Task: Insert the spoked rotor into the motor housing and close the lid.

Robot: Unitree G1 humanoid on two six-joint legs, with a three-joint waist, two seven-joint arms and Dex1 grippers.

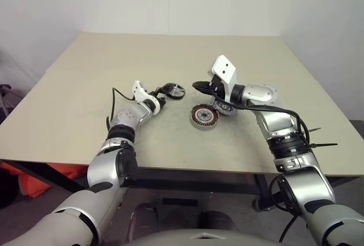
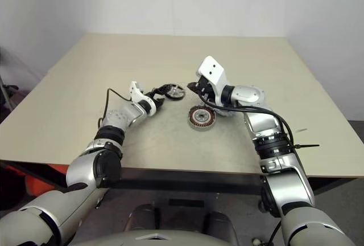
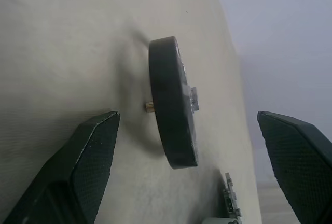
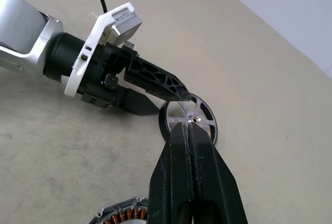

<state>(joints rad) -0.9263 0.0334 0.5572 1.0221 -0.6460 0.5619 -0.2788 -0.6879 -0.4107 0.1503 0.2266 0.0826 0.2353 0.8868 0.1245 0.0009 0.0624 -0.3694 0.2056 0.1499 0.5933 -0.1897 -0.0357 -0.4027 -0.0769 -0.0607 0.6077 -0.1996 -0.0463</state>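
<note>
mid-table, left gripper point(image 3: 189, 146) spread wide around the spoked rotor point(image 4: 188, 119), right gripper point(image 4: 191, 130) pressed together just beside it, motor housing point(image 1: 204, 117) nearer.

Silver arms with black joint bands, white wrist blocks, black cables, and black textured jaws.

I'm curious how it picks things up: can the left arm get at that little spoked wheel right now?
Probably yes. The left gripper is open, with the rotor lying on the table between its fingers and nothing in between. The shut right gripper sits close by but doesn't seem to block it.
</note>
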